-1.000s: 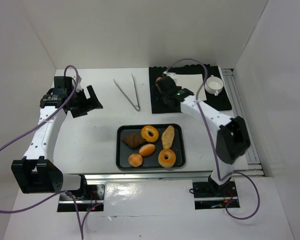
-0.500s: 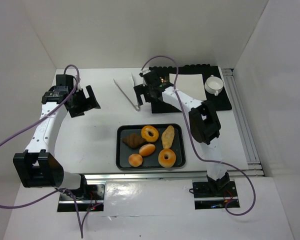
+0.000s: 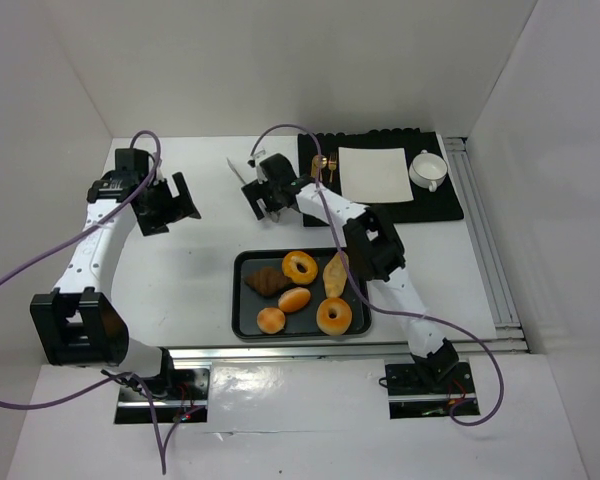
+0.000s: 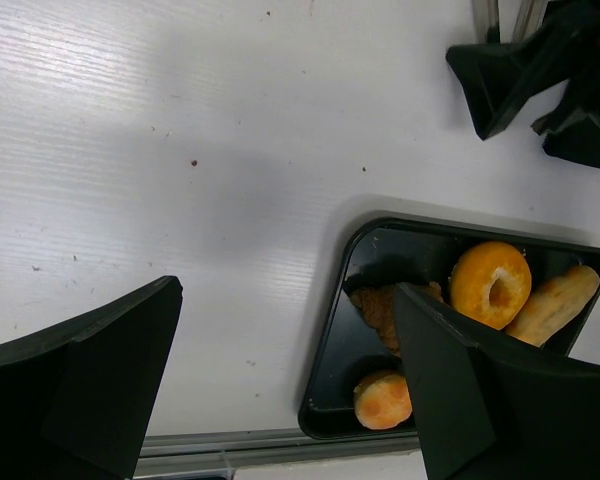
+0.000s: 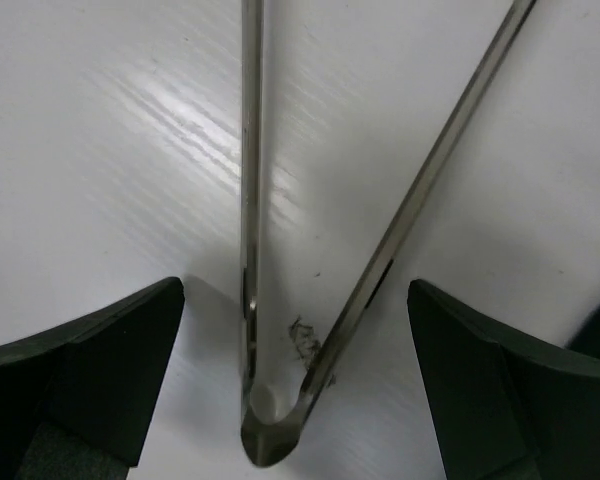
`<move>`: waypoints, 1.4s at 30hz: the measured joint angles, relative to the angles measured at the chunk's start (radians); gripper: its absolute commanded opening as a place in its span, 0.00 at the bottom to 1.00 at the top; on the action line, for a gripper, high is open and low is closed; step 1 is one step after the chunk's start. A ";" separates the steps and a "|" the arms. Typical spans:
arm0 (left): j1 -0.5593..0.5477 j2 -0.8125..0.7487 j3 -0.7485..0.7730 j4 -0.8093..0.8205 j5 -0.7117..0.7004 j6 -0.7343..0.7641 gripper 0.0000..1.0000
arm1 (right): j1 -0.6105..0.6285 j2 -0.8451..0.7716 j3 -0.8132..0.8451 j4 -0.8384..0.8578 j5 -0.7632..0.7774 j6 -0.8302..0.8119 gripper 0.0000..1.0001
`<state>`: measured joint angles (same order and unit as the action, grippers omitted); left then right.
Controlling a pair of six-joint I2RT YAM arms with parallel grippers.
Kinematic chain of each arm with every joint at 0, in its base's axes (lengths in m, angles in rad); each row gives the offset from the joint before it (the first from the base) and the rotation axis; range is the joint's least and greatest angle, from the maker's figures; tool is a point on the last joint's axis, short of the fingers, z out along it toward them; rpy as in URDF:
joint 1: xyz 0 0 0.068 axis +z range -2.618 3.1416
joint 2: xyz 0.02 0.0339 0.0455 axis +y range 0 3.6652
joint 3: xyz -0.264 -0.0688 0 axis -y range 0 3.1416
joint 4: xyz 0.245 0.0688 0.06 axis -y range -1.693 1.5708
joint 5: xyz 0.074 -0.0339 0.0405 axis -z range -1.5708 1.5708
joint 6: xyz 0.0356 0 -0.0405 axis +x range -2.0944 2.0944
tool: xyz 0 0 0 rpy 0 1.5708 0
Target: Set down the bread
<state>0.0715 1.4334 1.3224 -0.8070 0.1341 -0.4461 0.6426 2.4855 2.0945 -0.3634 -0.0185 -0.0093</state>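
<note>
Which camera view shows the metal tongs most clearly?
Right wrist: the tongs fill it, hinge end inside the open right gripper. In top external the gripper hides most of them; left wrist shows at most a sliver at its top edge.

1. Both arms of the tongs point(image 5: 248, 250) run off the top edge of the right wrist view.
2. From above, the right gripper point(image 3: 265, 197) hides most of them from us.
3. A finger of the left gripper point(image 4: 285, 290) blocks the right side of the tray point(image 4: 325, 340) and part of the croissant point(image 4: 380, 312).
4. We can see a small golden fork point(image 3: 326, 165) on the black mat point(image 3: 430, 205).
</note>
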 measured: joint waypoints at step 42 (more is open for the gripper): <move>0.011 -0.106 0.000 0.021 0.083 -0.006 1.00 | -0.050 -0.958 -0.551 -0.173 0.070 0.286 0.37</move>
<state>0.0826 1.3270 1.3220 -0.7860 0.2169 -0.4522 0.5922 1.5276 1.5433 -0.5365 0.0517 0.2771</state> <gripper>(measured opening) 0.997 0.355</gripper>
